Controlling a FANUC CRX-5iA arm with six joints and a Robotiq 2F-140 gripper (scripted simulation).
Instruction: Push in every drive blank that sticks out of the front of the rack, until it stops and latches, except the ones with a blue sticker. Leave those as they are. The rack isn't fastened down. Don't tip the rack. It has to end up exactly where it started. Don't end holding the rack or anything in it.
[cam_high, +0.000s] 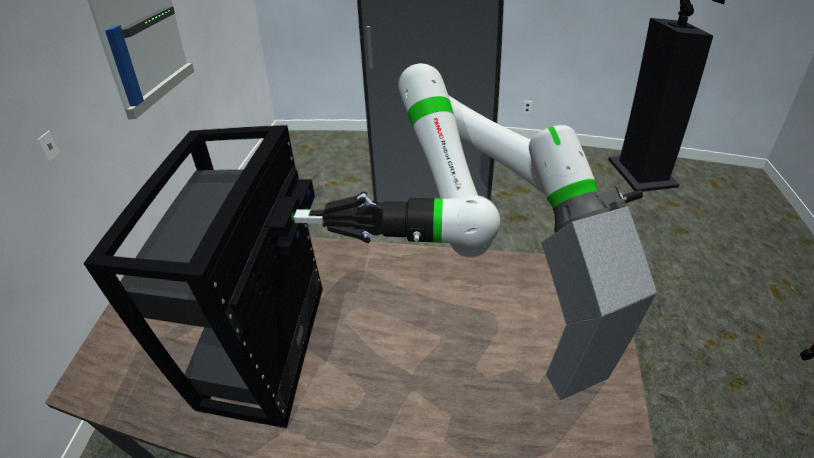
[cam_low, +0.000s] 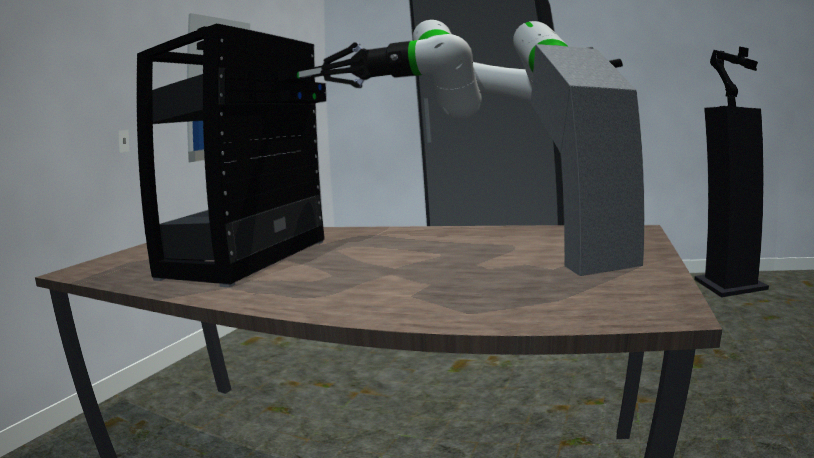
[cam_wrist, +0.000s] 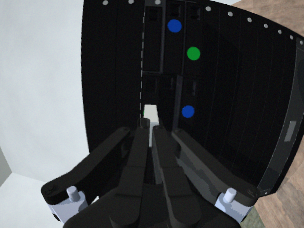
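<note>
The black open-frame rack (cam_high: 210, 267) stands on the left of the wooden table, front facing the arm. Near the top of its front, several drive blanks stick out. In the wrist view two carry blue stickers (cam_wrist: 175, 26) (cam_wrist: 188, 112) and one a green sticker (cam_wrist: 194, 53). My gripper (cam_high: 301, 215) is shut and empty, held level, its white fingertips (cam_wrist: 151, 114) against the face of a protruding blank (cam_high: 284, 215) with a green mark at the contact point. It also shows in the exterior view (cam_low: 304, 72). A blue-stickered blank (cam_high: 307, 192) sits just beyond it.
The arm's grey pedestal (cam_high: 597, 296) stands on the right of the table. A dark door (cam_high: 429, 85) is behind, and a black column (cam_high: 663, 102) with a camera stands on the floor at the right. The rack's lower front panels (cam_low: 273, 227) sit flush.
</note>
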